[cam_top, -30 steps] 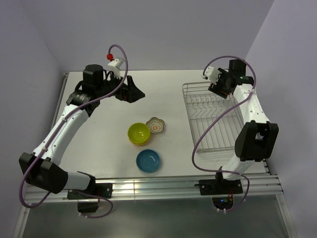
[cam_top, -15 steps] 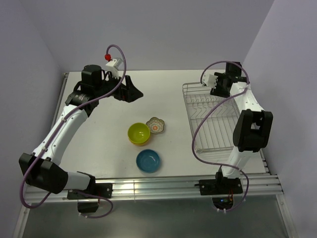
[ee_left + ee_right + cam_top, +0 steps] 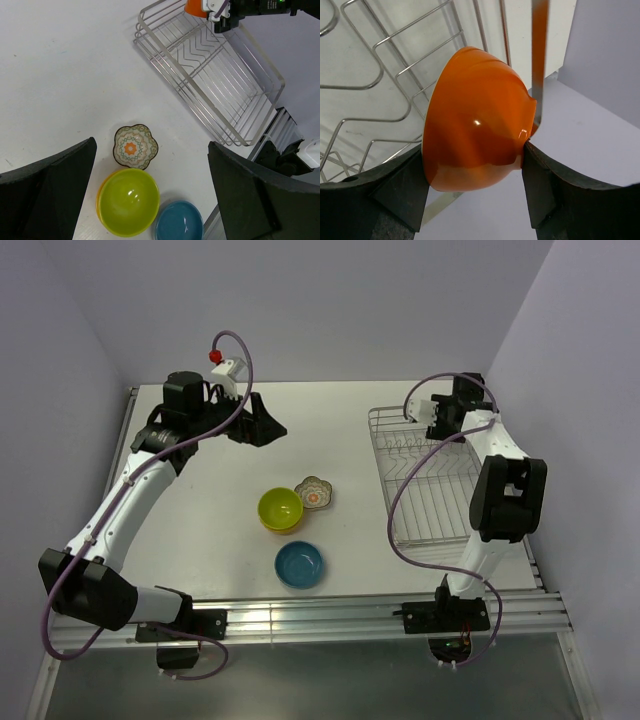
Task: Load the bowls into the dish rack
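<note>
While the top view hides it behind the arm, the right wrist view shows the orange bowl [image 3: 475, 135], tilted, clamped between the fingers of the right hand [image 3: 440, 423] over the far end of the dish rack [image 3: 381, 480]. Toward the far-left corner, the left hand [image 3: 275, 428] hovers, fingers wide apart. Mid-tabletop sit the lime-green bowl [image 3: 280, 509], blue bowl [image 3: 299, 564] and floral dish [image 3: 314, 492].

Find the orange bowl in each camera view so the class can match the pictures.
Top external: not visible; only the right end effector shows there.
Left wrist: orange bowl at the top edge, above the rack's far end.
Right wrist: centre, between the fingers.
Shared landmark: the dish rack.
</note>
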